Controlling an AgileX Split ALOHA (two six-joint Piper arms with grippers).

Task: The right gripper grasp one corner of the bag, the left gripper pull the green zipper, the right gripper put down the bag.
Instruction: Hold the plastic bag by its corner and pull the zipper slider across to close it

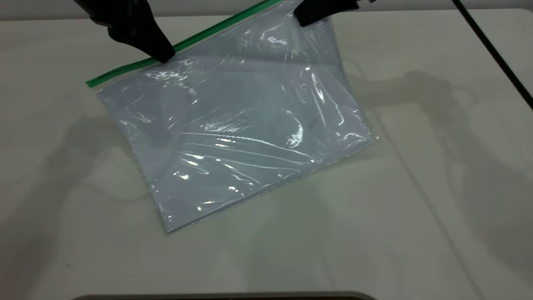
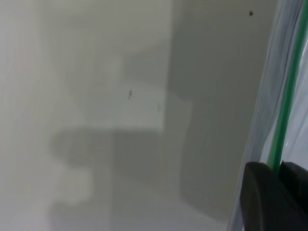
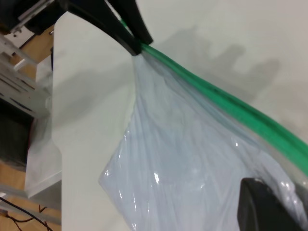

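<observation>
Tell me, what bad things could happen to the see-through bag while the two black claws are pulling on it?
Two things might go wrong. The right gripper holds the bag up by only one corner near the green zipper, so the slippery plastic could slide out. The left gripper pinches the green zipper partway along; if it slips off, the pull fails. Only the bottom edge of the bag still rests on the table, so it could also drag sideways.

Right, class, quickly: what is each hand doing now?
Left hand: closed on the green zipper.
Right hand: holding the bag by its raised corner.
</observation>
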